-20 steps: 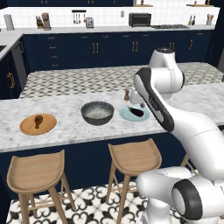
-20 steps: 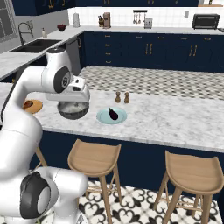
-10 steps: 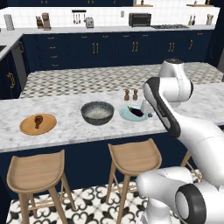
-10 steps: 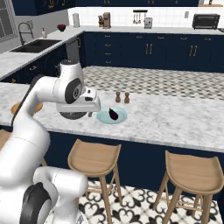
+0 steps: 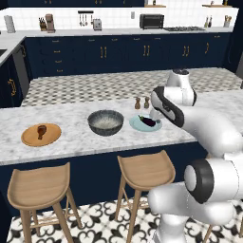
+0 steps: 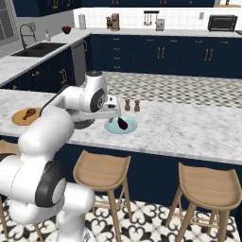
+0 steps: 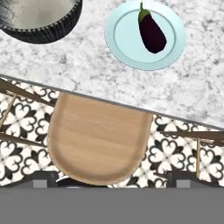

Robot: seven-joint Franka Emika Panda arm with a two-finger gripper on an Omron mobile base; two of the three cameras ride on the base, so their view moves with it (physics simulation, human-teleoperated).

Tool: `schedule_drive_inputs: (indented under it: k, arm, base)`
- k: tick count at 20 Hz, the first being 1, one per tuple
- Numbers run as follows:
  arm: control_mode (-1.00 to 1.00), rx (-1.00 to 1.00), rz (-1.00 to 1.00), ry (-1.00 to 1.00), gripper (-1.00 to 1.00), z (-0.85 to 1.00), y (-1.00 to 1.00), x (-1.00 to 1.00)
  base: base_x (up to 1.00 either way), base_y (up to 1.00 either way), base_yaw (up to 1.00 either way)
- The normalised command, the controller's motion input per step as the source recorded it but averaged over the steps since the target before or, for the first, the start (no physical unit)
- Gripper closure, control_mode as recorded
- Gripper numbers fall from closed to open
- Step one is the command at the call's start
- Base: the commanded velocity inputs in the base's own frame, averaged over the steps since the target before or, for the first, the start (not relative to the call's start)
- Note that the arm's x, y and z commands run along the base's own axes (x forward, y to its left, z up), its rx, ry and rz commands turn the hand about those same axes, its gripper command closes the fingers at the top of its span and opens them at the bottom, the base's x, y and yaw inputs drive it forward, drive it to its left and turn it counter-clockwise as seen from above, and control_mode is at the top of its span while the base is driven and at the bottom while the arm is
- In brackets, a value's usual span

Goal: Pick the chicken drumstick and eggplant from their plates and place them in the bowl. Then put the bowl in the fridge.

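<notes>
The dark purple eggplant (image 5: 148, 122) (image 6: 122, 123) (image 7: 152, 31) lies on the pale blue plate (image 5: 137, 126) (image 6: 131, 129) (image 7: 127, 48). To its left stands the dark grey bowl (image 5: 105, 122) (image 7: 41, 19), half hidden by the arm in the right base view. The reddish-brown chicken drumstick (image 5: 42, 130) (image 6: 30, 112) rests on the wooden plate (image 5: 29, 139) (image 6: 19, 118) at the counter's left end. My gripper (image 5: 154, 115) (image 6: 112, 113) (image 7: 113, 178) hangs open and empty above the counter's near edge, just short of the blue plate. The fridge is out of view.
Salt and pepper shakers (image 5: 142, 103) (image 6: 132, 105) stand just behind the blue plate. Wooden stools (image 5: 142, 171) (image 6: 101, 170) (image 7: 98, 142) sit under the counter's front edge, one directly below the hand. Navy cabinets line the back wall.
The jaws have opened wide. The arm has swung toward the blue plate and the counter's near edge. Drumstick and eggplant have stayed on their plates.
</notes>
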Motion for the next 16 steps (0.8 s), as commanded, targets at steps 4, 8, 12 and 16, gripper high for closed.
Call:
schedule_drive_inputs:
  k: [4,8,12,16]
  arm:
    - [-1.0,-0.02,0.03,0.0,-1.0,-0.49,0.0,0.9]
    - [-1.0,0.0,0.08,0.0,-1.0,-0.41,-0.13,0.8]
    - [-1.0,0.0,0.09,0.01,-1.0,-0.26,-0.23,0.73]
    - [-1.0,0.0,0.07,0.0,-1.0,-0.2,-0.1,0.74]
  base:
    - [0.0,0.0,0.0]
    - [0.0,0.0,0.0]
    - [0.0,0.0,0.0]
    - [0.0,0.0,0.0]
